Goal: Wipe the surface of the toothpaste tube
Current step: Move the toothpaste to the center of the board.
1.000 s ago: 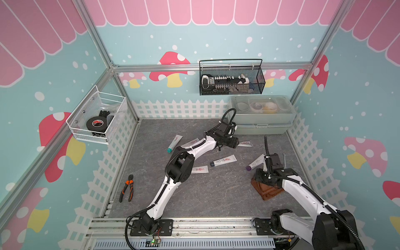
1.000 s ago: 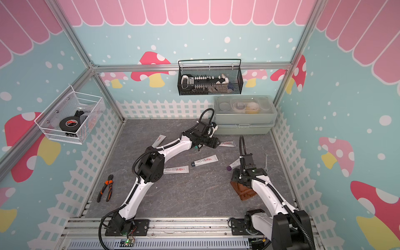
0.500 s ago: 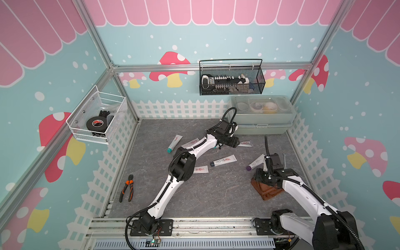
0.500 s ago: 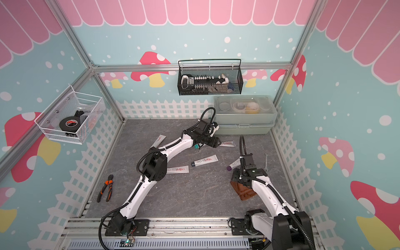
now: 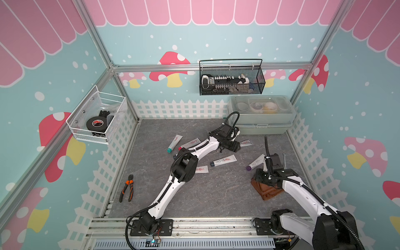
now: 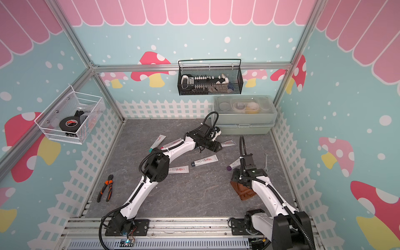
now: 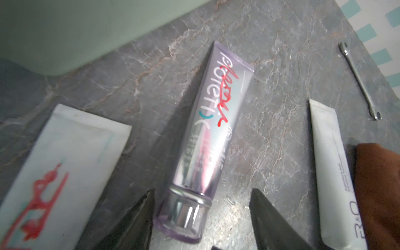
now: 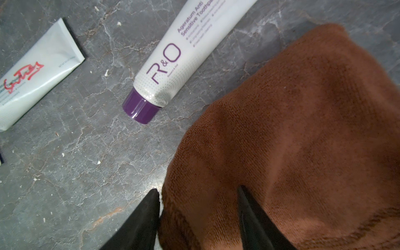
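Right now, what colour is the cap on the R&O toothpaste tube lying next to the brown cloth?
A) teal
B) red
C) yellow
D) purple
D: in the right wrist view, the R&O toothpaste tube beside the brown cloth ends in a purple cap.

1. The surface (image 5: 216, 199) lies bare at 6 o'clock, which is the widest room.
2. A storage box (image 5: 259, 127) walls off 1 o'clock.
3. Toothpaste tubes (image 5: 224, 160) litter the centre, and the left arm (image 5: 205, 149) spans them.
4. Pliers (image 5: 127, 190) lie at 8 o'clock and a wrench (image 7: 359, 81) at 3 o'clock.
5. A brown cloth (image 5: 268, 192) fills 4 o'clock beneath the right claw (image 8: 198, 190).
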